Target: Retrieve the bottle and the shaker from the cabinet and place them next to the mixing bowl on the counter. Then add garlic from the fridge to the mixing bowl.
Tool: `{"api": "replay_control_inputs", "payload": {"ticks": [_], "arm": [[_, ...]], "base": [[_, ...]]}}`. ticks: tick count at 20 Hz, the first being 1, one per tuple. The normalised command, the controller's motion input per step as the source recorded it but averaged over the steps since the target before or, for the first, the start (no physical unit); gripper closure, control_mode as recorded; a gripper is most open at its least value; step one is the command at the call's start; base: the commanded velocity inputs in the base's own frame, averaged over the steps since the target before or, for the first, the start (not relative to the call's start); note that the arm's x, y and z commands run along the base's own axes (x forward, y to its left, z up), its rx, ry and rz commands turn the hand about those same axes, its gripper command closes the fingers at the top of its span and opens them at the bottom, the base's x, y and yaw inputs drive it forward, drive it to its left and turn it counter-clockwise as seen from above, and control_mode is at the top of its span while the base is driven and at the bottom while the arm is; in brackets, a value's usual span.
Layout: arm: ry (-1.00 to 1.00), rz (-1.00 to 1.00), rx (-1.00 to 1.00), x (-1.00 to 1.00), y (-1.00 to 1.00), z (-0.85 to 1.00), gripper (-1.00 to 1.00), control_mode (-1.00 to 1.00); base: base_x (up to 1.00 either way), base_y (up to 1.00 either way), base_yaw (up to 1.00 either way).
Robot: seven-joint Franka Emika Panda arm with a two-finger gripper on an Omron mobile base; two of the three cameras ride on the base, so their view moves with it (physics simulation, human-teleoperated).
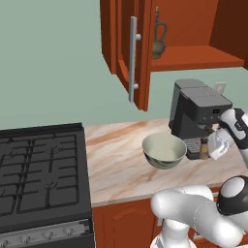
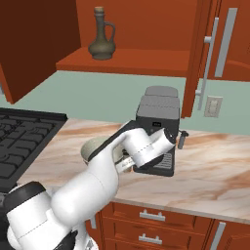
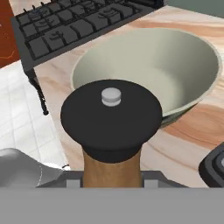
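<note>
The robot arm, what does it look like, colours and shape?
The arm is glossy white, built of rounded tubular links with bulbous elbows. Its joints carry dark grey to black caps. The white hand has dark detailing near the wrist. No cables are discernible.

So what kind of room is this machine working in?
A kitchen, computer-rendered rather than real: a gas stove beside a marble-look counter, a coffee machine by a mixing bowl, and open wooden cabinets overhead.
</note>
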Motion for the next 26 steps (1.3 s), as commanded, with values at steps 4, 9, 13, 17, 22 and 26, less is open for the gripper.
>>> {"api": "replay_control_inputs", "payload": {"ticks": [4, 9, 13, 17, 22, 26], "arm": [[-0.24, 0.0, 0.02, 0.0, 0.01, -0.17, 1.0, -1.0], [-0.17, 0.0, 0.0, 0.0, 0.14, -0.28, 1.0, -1.0], [-0.08, 0.0, 0.0, 0.0, 0.09, -0.35, 1.0, -1.0], [-0.01, -0.01, 0.0, 0.05, 0.13, -0.26, 1.0, -1.0], [0.0, -0.02, -0.04, 0.11, 0.25, -0.13, 1.0, -1.0], [0.0, -0.03, -0.01, 0.08, 0.33, -0.18, 1.0, -1.0]], "base": [[0.0, 0.0, 0.0], [0.0, 0.0, 0.0], [0.0, 0.0, 0.0], [0.0, 0.0, 0.0], [0.0, 0.0, 0.0], [0.0, 0.0, 0.0]]}}
